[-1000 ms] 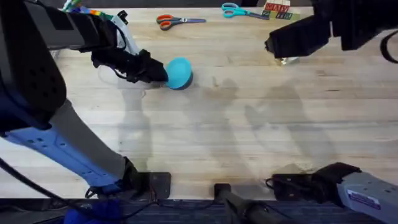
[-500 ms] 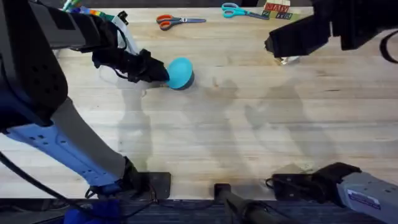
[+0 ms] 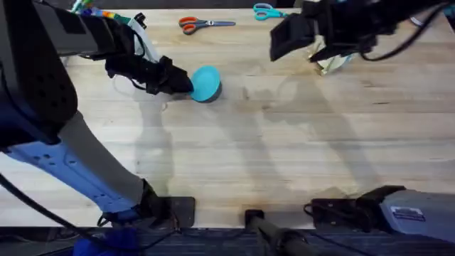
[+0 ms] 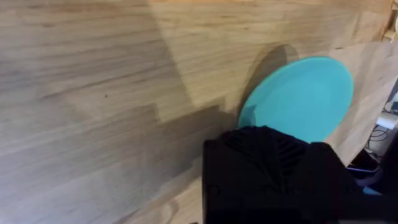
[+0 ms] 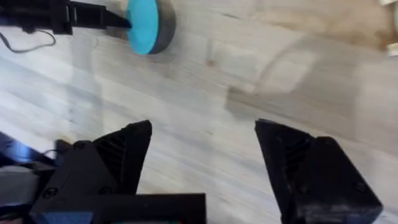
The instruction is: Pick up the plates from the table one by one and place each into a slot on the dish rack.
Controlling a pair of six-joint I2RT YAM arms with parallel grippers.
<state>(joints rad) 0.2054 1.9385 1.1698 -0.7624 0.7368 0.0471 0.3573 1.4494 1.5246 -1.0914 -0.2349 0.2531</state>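
A teal-blue plate (image 3: 207, 84) is at the back left of the table (image 3: 284, 149), tipped up on its edge. My left gripper (image 3: 183, 84) is shut on the plate's left rim. In the left wrist view the plate (image 4: 305, 93) stands out past the black finger (image 4: 273, 168). My right gripper (image 3: 284, 39) hangs open over the back middle of the table, holding nothing. Its wrist view looks down at bare wood and shows the plate (image 5: 144, 23) farther off. The dish rack (image 3: 333, 62) is mostly hidden under the right arm, and just a pale wooden bit shows.
Orange-handled scissors (image 3: 199, 24) and teal-handled scissors (image 3: 269, 11) lie along the table's far edge. Coloured pens (image 3: 96, 11) sit at the far left corner. The arm bases stand along the near edge.
The right arm has swung left along the back of the table, and its gripper is now near the middle. The left gripper and the teal plate have stayed put.
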